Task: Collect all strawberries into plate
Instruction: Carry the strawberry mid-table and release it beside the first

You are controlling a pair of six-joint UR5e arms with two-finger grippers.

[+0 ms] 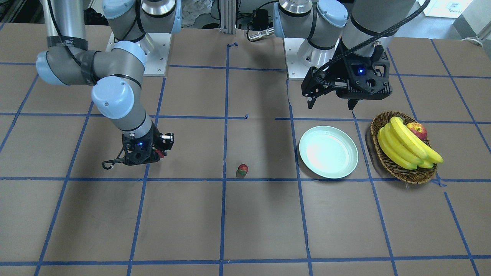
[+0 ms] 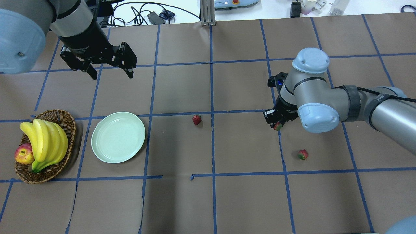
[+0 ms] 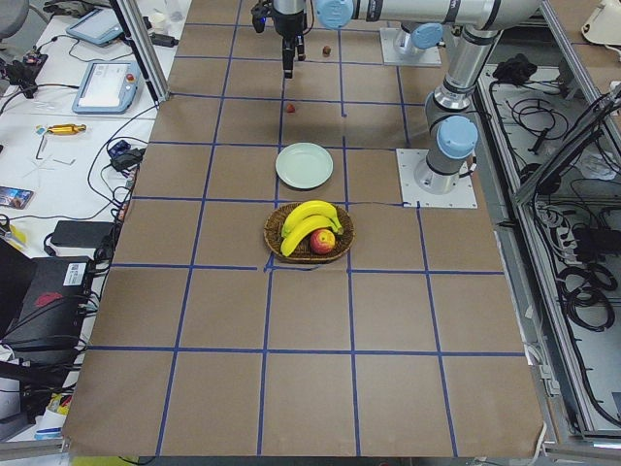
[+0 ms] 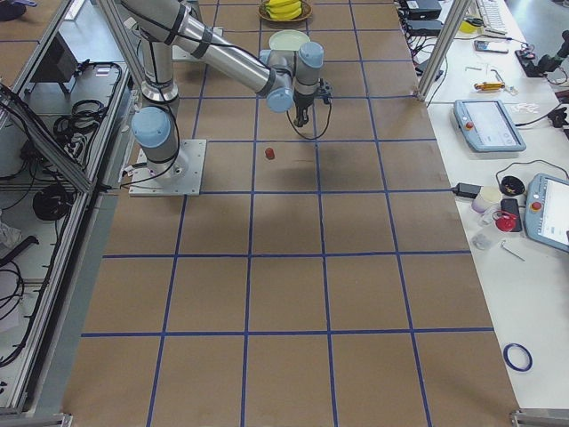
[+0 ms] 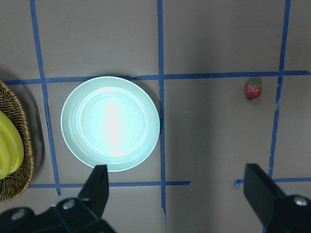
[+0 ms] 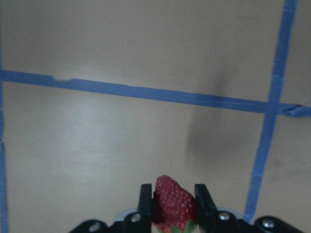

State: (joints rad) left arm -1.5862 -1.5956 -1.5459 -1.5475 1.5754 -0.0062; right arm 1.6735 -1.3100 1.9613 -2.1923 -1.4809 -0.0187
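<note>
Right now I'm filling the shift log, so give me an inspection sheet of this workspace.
Surface: table, brown paper, blue tape grid.
Job's things: plate empty; first strawberry mid-table; second strawberry nearer the right arm; third strawberry held.
Clutter: basket with bananas and apple beside the plate.
Grippers: left gripper open above the table; right gripper shut on third strawberry.
Cables: black cable along right arm; loose cables beyond the table's edge.
Surroundings: teach pendants on side bench.

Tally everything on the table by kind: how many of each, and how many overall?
Strawberries: 3, one of them in the right gripper
Plate: 1
Basket: 1
Banana bunch: 1
Apple: 1
Total: 7
</note>
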